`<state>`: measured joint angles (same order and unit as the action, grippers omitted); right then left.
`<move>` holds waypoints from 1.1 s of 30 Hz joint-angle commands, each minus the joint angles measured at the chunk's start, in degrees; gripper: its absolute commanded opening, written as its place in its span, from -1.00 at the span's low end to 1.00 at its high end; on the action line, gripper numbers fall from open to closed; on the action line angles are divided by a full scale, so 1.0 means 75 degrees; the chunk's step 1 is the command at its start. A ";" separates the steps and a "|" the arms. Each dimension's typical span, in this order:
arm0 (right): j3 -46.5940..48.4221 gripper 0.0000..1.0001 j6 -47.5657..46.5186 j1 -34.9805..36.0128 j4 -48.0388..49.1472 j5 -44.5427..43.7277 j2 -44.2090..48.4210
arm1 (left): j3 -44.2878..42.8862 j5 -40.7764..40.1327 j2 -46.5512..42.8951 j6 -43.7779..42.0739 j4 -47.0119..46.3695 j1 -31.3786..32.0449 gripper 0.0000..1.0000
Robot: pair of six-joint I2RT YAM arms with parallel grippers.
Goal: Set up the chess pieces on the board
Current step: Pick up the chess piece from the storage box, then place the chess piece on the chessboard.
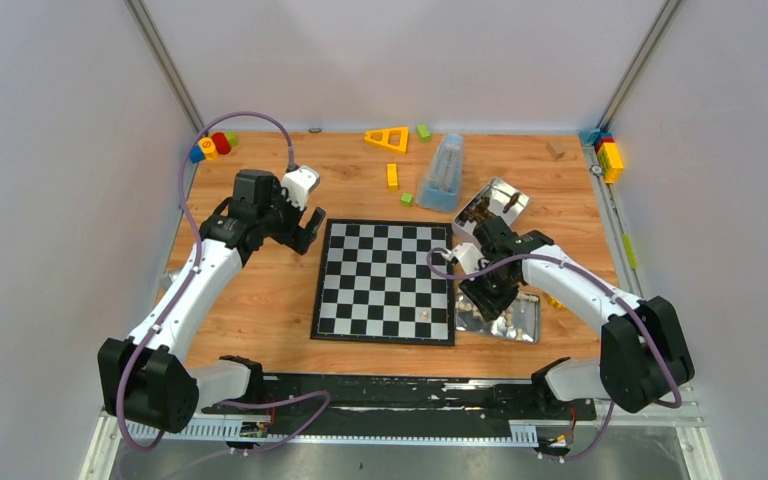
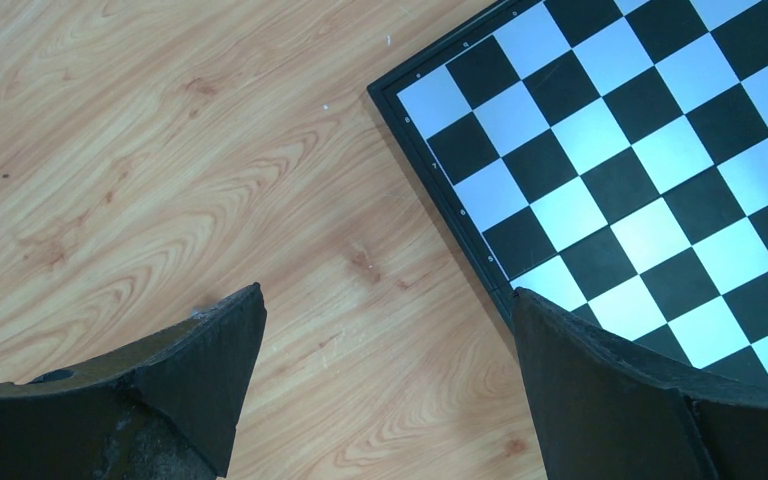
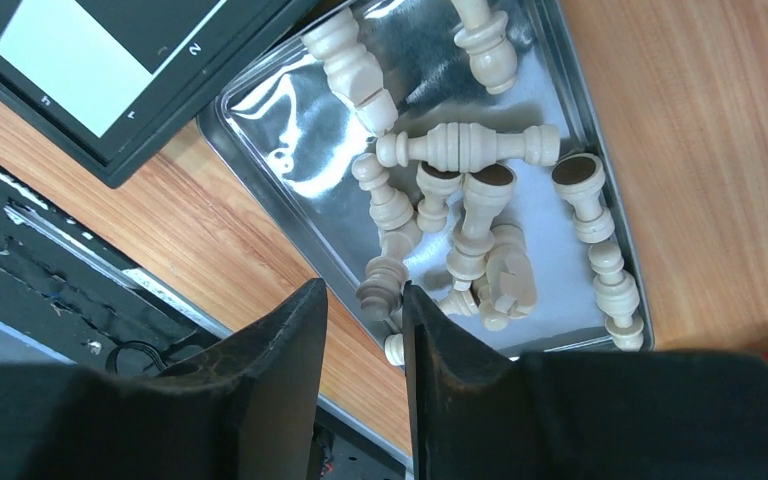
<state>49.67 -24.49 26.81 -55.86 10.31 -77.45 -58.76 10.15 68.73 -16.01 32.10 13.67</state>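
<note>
Operator: Two sets of jaws to check. How do they stand?

Spotter: Your left jaws are wide apart and hold nothing. They hang over the bare worktop, just off the board at its 10 o'clock corner.

Operator: And the right ones?

Spotter: Your right jaws are down over the shiny tin. That tin sits just beside the board at about 4 o'clock. The two fingers are close together, with only a thin gap. One small chess piece lies right at their tips. I cannot tell if you pinch it or are only next to it.

Operator: And the things for the game?

Spotter: Most of the pale chess pieces lie on their sides in a heap in that tin. One pale piece is on the board, near its 5 o'clock corner. A second tin at the board's 1 o'clock holds darker pieces. Bright toy blocks lie by the far edge of the worktop, around 12 o'clock.
</note>
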 commanded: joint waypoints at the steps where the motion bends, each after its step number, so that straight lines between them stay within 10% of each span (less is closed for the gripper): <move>1: -0.0132 -0.36 -0.0096 -0.0038 0.0147 -0.0138 0.0160 | -0.0050 0.0158 0.0009 -0.0162 -0.0090 -0.0053 1.00; 12: -0.0022 -1.00 -0.0259 -0.0052 -0.0193 -0.0133 0.0495 | 0.0012 0.1185 0.0023 -0.0431 -0.0079 -0.0047 1.00; 23: 0.1485 -1.00 -0.0588 -0.0054 -0.1063 0.1386 0.0584 | 0.0169 0.4227 0.0027 -0.1042 -0.0588 0.0282 0.78; 33: 0.3226 -1.00 -0.0105 -0.0059 -0.0561 0.3359 -0.0420 | -0.0266 0.4975 0.0780 -0.1017 -0.1904 0.2298 0.57</move>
<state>68.84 -26.74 26.55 -62.63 27.18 -78.43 -56.82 43.22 70.91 -22.90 22.74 27.33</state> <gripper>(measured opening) 0.192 0.804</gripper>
